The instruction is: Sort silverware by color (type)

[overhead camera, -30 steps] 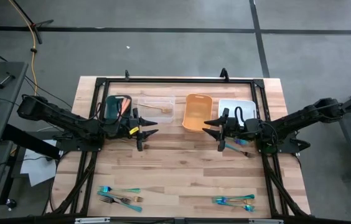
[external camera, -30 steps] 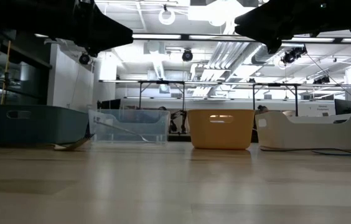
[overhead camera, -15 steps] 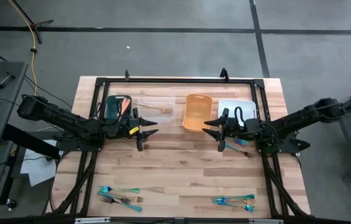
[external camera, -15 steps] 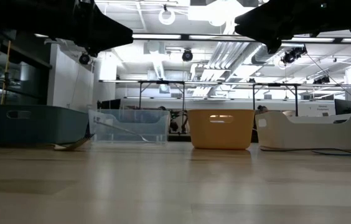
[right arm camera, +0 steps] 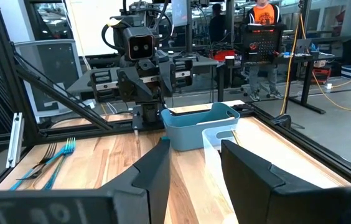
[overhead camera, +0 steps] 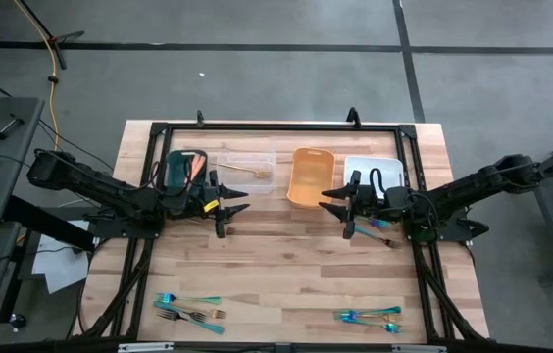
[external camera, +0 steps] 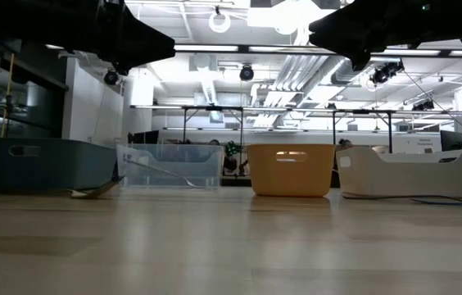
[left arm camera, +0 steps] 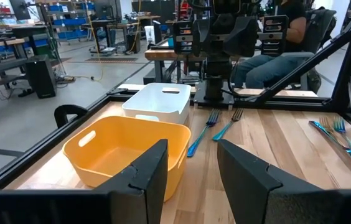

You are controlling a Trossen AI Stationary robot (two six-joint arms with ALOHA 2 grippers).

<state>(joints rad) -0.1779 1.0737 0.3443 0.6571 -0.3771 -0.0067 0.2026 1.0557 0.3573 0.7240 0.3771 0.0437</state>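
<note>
Both grippers hang above the bench's middle, facing each other, each with fingers parted and nothing between them: the left gripper just in front of the teal bin and clear bin, the right gripper in front of the orange bin and white bin. Bare wood of the bench lies open between and before them; a black frame runs along its edges. Most of the silverware lies well apart from both, near the front edge: one cluster of forks front-left, another cluster front-right. Two teal forks lie under the right arm beside the white bin. One gold utensil rests in the clear bin.
</note>
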